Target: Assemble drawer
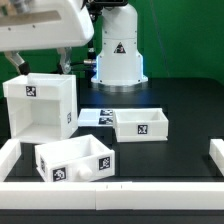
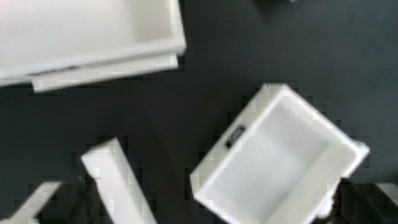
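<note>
Drawer assembly, opening stage: no part is joined yet. The drawer housing (image 1: 40,108) stands at the far left of the table (image 1: 185,115), its open face toward the near side. The two trays lie loose. The far tray (image 1: 140,125) sits right of centre, just beside the marker board (image 1: 93,117). The near tray (image 1: 75,160) lies close to the front rail (image 1: 150,187). The gripper (image 1: 42,66) hangs high at the left, appearing above the housing in the exterior view. Its fingers (image 1: 65,63) are spread apart with nothing between them, and they touch no part. The wrist view looks down on one open-top tray (image 2: 285,155) lying askew, well below the fingers; which tray it is cannot be told. The step in hand is judged to be the approach to a first tray. The next move would call for descending over one tray wall, closing on it, then aligning the tray with the housing's opening.
</note>
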`<state>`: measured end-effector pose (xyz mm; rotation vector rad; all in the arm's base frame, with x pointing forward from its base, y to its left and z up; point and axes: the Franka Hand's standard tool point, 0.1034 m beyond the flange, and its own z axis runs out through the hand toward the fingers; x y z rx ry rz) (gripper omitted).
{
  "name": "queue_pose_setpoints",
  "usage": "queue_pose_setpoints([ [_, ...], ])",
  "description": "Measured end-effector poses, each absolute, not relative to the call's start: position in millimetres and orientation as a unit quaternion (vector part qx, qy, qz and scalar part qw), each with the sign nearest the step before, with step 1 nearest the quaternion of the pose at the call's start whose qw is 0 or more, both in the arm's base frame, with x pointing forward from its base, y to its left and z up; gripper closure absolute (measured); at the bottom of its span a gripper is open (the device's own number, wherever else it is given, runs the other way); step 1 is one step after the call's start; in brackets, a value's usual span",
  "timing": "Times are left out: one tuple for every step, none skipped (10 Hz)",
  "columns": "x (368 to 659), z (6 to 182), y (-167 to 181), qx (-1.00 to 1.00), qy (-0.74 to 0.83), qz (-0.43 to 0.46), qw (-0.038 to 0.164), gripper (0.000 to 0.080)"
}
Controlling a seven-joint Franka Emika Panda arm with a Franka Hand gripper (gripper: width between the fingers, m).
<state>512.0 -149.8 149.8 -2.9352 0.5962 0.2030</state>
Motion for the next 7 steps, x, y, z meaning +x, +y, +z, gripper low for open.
queue_pose_setpoints([
  [509,146.8,-150,-0.976,0.200,0.056,0.066,0.0151],
  [513,146.9,-151,-0.977,0.201,0.043,0.062,0.0151],
  [512,146.3,-151,-0.977,0.201,0.045,0.062,0.0151],
  [512,145.9,-151,-0.977,0.201,0.045,0.062,0.0151],
  [512,146.2,-151,-0.977,0.201,0.045,0.062,0.0151],
  [508,148.0,-151,-0.978,0.194,0.045,0.062,0.0151],
  [497,149.0,-151,-0.979,0.188,0.048,0.066,0.0151],
])
